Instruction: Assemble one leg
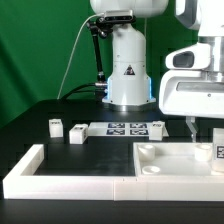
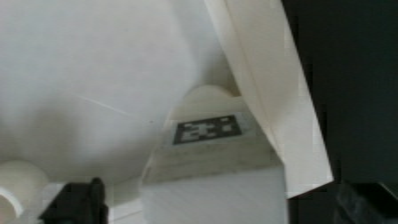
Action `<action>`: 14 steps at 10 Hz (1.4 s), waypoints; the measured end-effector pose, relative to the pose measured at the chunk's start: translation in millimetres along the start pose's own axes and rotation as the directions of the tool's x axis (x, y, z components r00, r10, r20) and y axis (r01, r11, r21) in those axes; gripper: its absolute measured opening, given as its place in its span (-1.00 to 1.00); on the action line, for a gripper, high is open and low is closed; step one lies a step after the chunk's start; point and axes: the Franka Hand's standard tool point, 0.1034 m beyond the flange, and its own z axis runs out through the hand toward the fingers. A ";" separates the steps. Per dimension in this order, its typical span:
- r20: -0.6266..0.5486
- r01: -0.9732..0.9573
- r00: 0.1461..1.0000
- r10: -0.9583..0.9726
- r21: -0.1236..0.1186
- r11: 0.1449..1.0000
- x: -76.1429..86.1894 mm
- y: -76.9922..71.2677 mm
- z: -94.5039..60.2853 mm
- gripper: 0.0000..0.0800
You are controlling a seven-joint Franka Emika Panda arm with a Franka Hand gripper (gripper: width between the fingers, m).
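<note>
Green backdrop (image 1: 40, 50), black table (image 1: 30, 112). The arm's base (image 1: 128, 70) stands at the far middle, with the marker board (image 1: 125, 127) just in front of it. The border wall (image 1: 25, 165) lies near, on the exterior view's left. The square panel (image 1: 165, 160) lies near, on its right. One spare small block (image 1: 56, 126) and a second spare block (image 1: 77, 132) sit far left, well apart from the panel.

The gripper (image 1: 198, 125) hangs over the far right part of the panel. Two dark fingertips show at the wrist; the jaws are spread, and nothing is held.

I take the leg (image 1: 218, 152) to be the tagged block at the exterior view's right edge, just below the gripper. The frame cuts it, but I can say that it is on the panel. The wrist view shows a tag (image 2: 210, 130) among white surfaces, probably the same piece.

Risks as I judge them:
- White on white at the wrist, so edges are hard to read. An off-centre descent could put a finger on top of the leg.
- A finger catching the panel's raised rim would shift the panel.
- An off-centre pinch on so tall a block could tip it.
</note>
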 end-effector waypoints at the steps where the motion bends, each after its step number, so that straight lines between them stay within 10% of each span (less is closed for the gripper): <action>1: -0.006 0.047 0.999 -0.047 0.002 0.999 1.4 1.5 -0.1 0.62; 3: -0.006 0.088 0.996 -0.088 0.002 0.996 1.4 1.6 0.2 0.51; 6: -0.006 0.060 0.998 -0.060 0.001 0.998 1.7 2.3 0.3 -0.27; 10: -0.004 -0.274 0.962 0.274 0.038 0.961 3.0 6.6 1.1 -0.27; 14: 0.024 -0.658 0.753 0.657 0.059 0.751 2.1 10.5 1.8 -0.27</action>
